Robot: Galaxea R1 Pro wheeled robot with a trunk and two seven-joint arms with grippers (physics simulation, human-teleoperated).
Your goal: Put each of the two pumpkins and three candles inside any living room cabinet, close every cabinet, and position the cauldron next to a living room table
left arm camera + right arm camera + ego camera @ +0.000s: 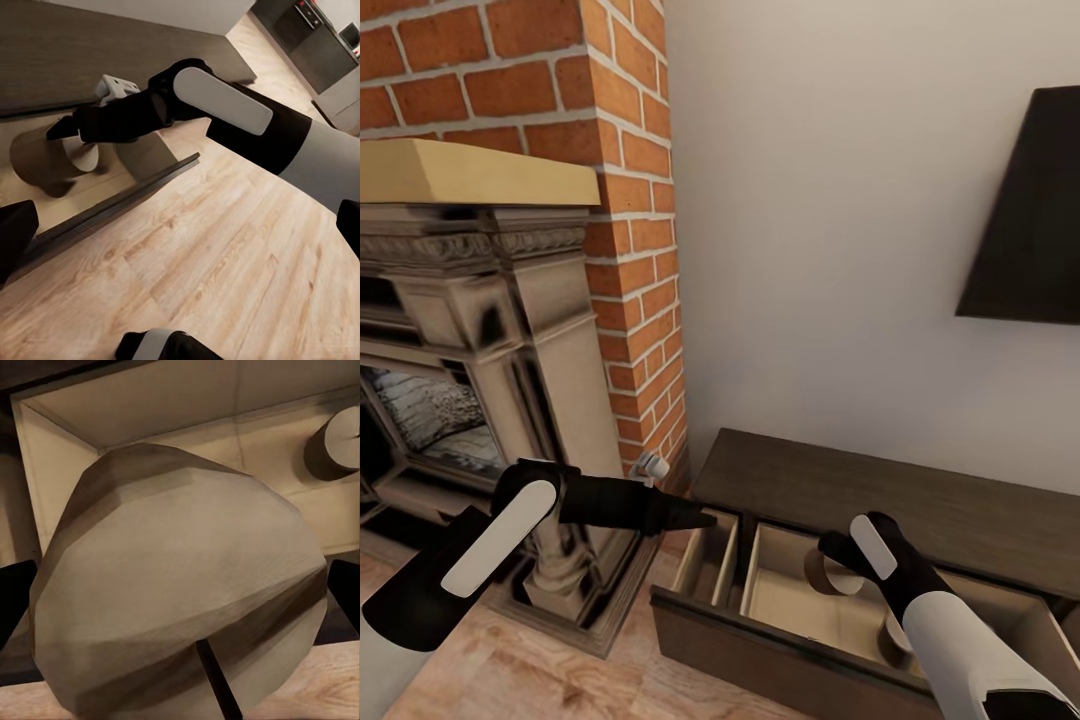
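Note:
The cabinet (pixel 880 490), long, low and dark brown, stands under the wall with one drawer (pixel 790 600) pulled out, its pale divided inside showing. My right gripper (pixel 840 562) is shut on a tan candle (pixel 823 578) and holds it over that drawer. In the right wrist view this candle (pixel 180 585) sits close up between the fingers (pixel 15 600). A second candle (pixel 896 640) stands inside the drawer, visible further off as a second candle (pixel 339 444). My left gripper (pixel 703 518) is open and empty at the drawer's left back corner. Pumpkins, cauldron and table are out of view.
An ornate fireplace (pixel 470 330) and red brick chimney (pixel 630 220) stand close on the left of the cabinet. A black TV (pixel 1030 210) hangs on the wall above. Light wood plank floor (pixel 225 255) lies in front of the drawer.

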